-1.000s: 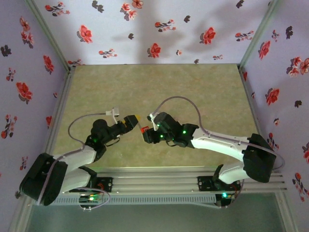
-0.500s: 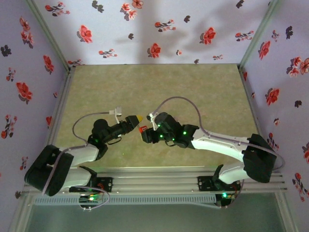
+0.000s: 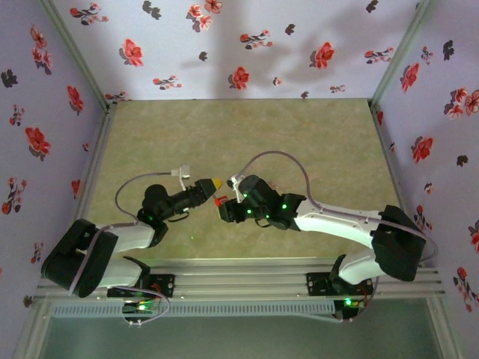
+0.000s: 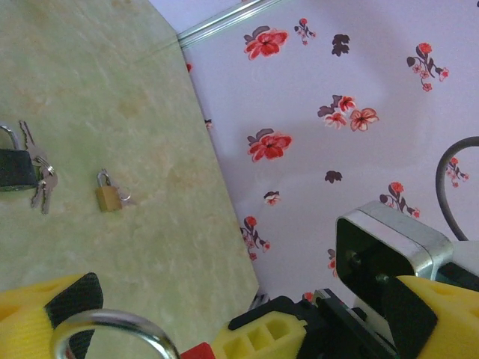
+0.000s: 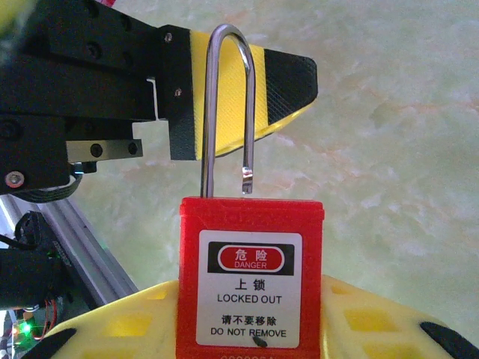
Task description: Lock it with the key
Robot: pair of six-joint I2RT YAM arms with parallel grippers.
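Note:
My right gripper (image 5: 251,333) is shut on the body of a red padlock (image 5: 251,277) with a white "LOCKED OUT" label, held upright above the table. Its silver shackle (image 5: 224,105) is raised, the free end just clear of the body. My left gripper (image 3: 209,183) is open right beside the padlock (image 3: 220,200); one yellow-and-black finger (image 5: 277,90) stands behind the shackle. In the left wrist view the shackle arc (image 4: 112,325) lies between its fingers. I cannot pick out the key for certain: a black squarish piece (image 4: 13,169) with thin metal blades lies at that view's left edge.
A small brass padlock (image 4: 108,198) lies on the green table (image 3: 247,134) near the black piece. Floral walls (image 3: 224,45) close in the table on three sides. A metal rail (image 3: 247,280) runs along the near edge by the arm bases.
My left gripper has crept up and to the right, closer to the padlock's shackle. The right gripper with the padlock has barely shifted left.

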